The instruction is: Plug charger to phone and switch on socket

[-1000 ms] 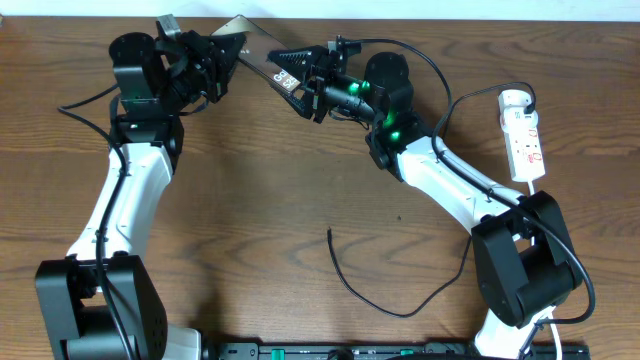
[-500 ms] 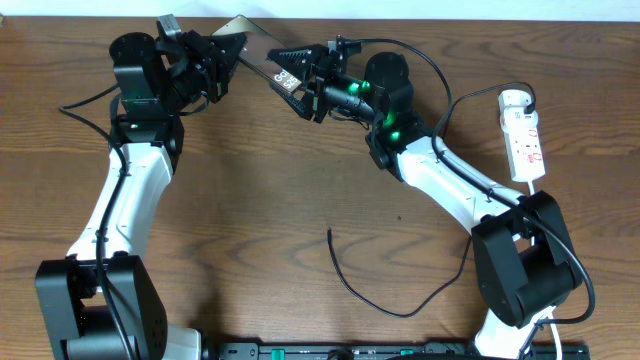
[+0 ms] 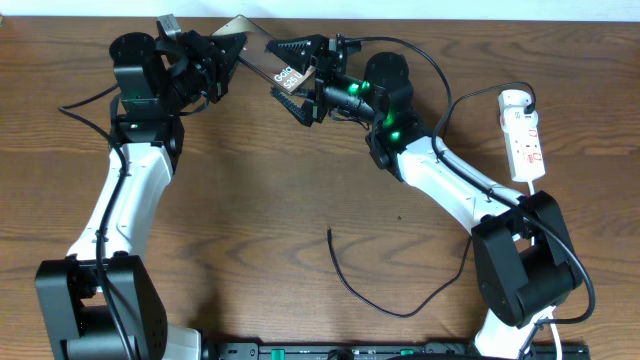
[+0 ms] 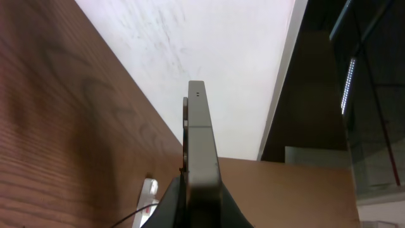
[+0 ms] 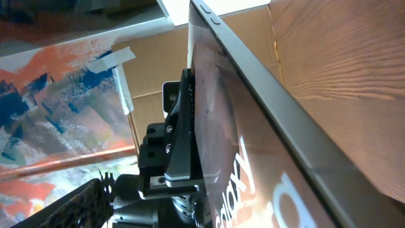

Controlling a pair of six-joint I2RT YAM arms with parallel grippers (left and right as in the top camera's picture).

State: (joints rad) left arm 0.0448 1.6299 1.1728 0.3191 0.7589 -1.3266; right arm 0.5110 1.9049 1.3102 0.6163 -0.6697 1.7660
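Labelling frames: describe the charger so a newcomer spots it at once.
On the table, find the right arm's base at the near edge. Left of it the charger, a thin black cable, loops across the wood; no other cable ends loose mid-table.

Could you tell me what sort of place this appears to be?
Probably an indoor lab or workshop bench: a wood-grain table, a white power strip near its side, and taped cardboard beyond it.
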